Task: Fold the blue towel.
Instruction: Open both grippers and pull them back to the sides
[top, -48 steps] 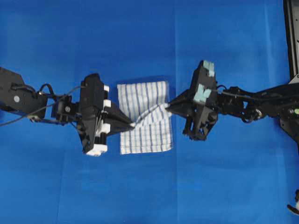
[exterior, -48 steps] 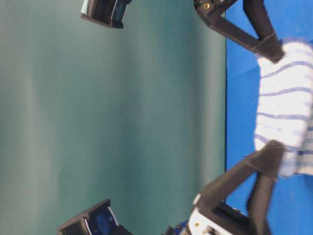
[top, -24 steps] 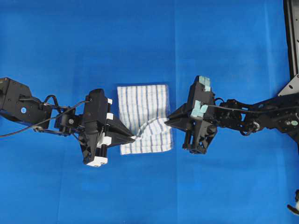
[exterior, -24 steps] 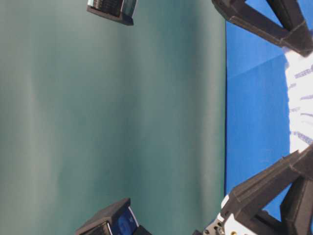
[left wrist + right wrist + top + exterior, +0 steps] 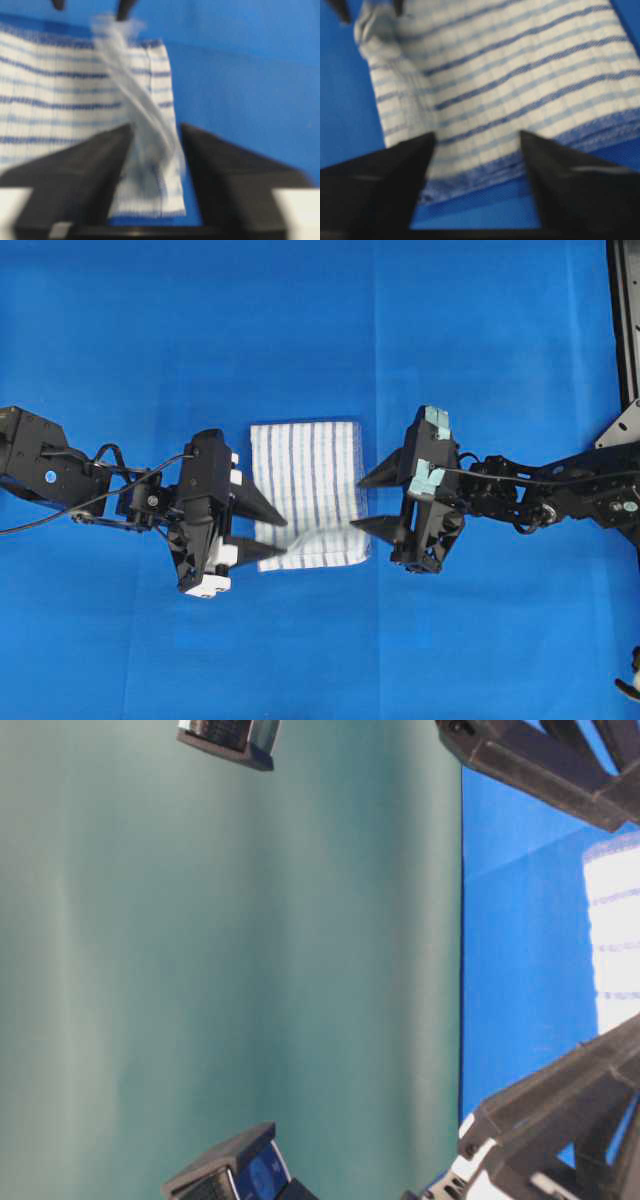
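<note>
No words, numbers or signs to read anywhere. Blue round mark on dark part [image 5: 262, 1172] at 6 o'clock in table-level view, maybe logo, too blurry to read.

Bare table covering [image 5: 320, 330] all around (only the blue towel [image 5: 310, 480] obstructs).

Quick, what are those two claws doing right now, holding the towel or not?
Left claw: open, holding nothing; the towel's raised edge is still falling beside it.
Right claw: open, holding nothing.
</note>
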